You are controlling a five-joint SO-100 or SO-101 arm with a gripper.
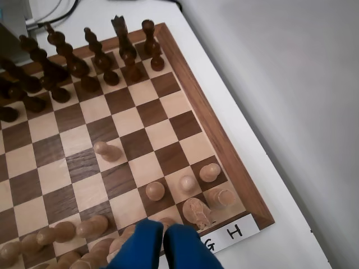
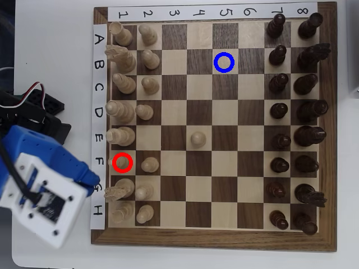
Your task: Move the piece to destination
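While my blue claw (image 1: 162, 242) hovers nearly closed, empty, above slim tan wooden bishop (image 2: 122, 162) in red ring: crowded pale neighbours risk toppling; blue-ringed square (image 2: 223, 62) far.

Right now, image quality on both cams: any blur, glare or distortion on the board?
Wrist view: soft overall, near light pieces and the blue tool blurred, far dark pieces sharper; no glare. Overhead view: crisp, evenly lit, short soft shadows, board edges nearly straight, blue ring and red ring clearly readable.
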